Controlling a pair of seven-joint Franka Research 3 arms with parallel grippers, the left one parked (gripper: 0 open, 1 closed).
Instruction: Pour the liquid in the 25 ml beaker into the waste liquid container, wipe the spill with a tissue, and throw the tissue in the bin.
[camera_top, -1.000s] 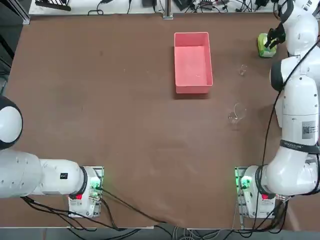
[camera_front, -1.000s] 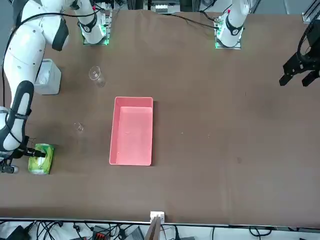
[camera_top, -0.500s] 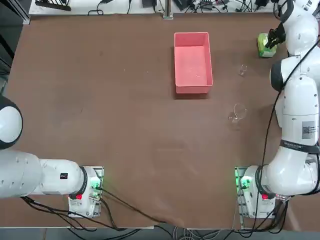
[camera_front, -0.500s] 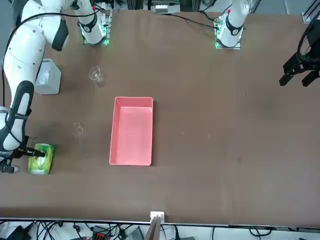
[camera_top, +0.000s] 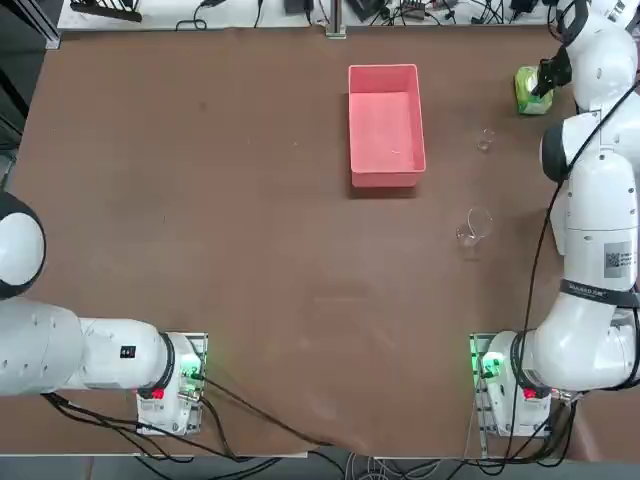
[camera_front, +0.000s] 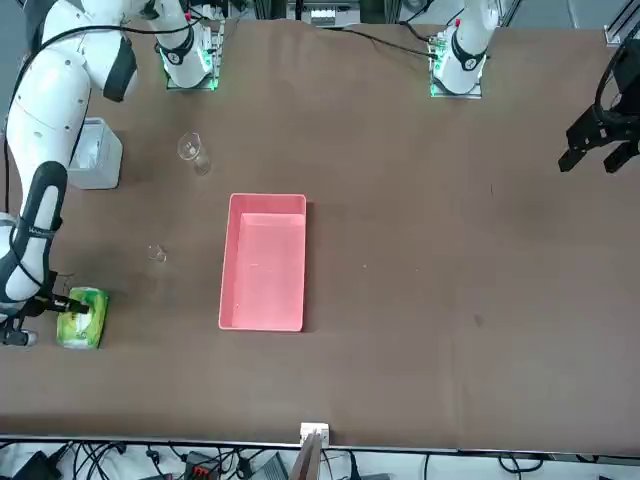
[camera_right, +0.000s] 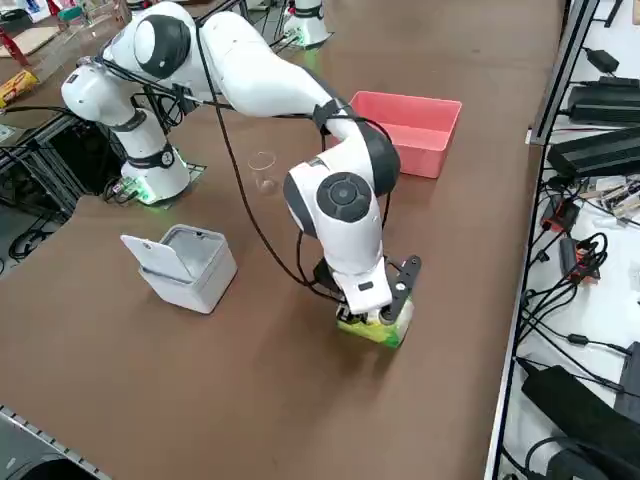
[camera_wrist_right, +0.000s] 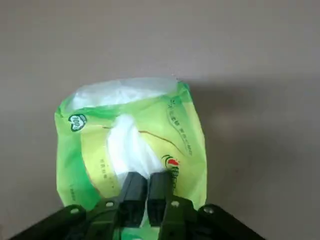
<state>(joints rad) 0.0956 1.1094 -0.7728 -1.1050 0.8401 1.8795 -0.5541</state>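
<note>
In the front view, running left to right: the right gripper (camera_front: 68, 305) pinched shut on the tissue (camera_wrist_right: 125, 145) poking straight up from the green tissue pack (camera_front: 84, 317) – pull goes upward – then 25 ml beaker (camera_front: 156, 254), then pink waste liquid container (camera_front: 264, 262)

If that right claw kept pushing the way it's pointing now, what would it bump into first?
The right gripper points down at the green tissue pack, jaws pinched together on the white tissue sticking out of its slot. Going on, it would likely press into the pack first, then the table beneath.
</note>
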